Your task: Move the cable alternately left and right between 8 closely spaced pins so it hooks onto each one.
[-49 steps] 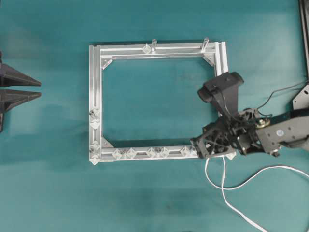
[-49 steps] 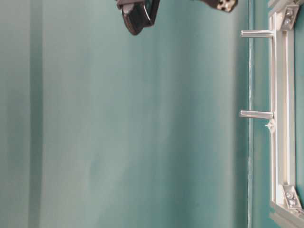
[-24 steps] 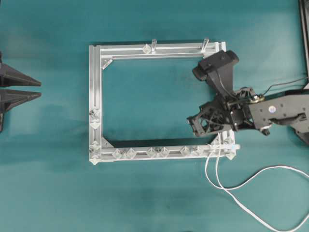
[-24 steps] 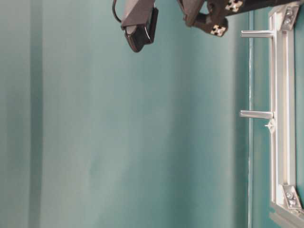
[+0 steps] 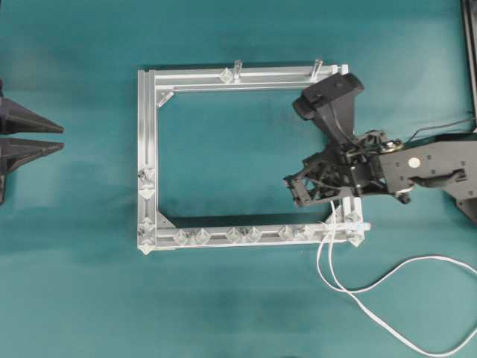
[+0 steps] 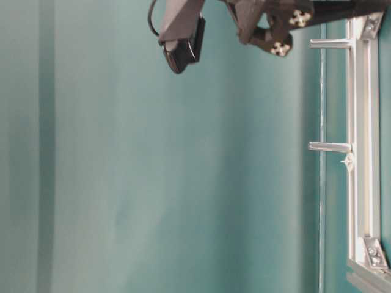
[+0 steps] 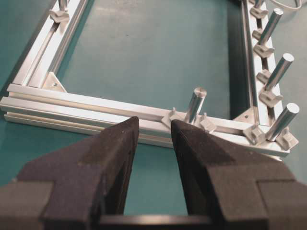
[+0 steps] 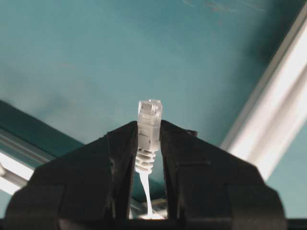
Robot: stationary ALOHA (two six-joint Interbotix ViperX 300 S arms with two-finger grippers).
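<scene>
Black right arm [image 5: 417, 168], thin dark wires [image 5: 440, 129]

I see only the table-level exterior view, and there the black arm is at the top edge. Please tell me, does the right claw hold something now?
Observer: Yes. In the right wrist view the right claw is shut on the clear plug of the cable.
Operator: Where does the rest of the cable go?
Observer: In the overhead view it drops past the lower right corner of the frame and loops over the table toward the right edge.
Operator: And the left claw?
Observer: The left claw is open and holds nothing; it points at a round post on the near rail.
</scene>
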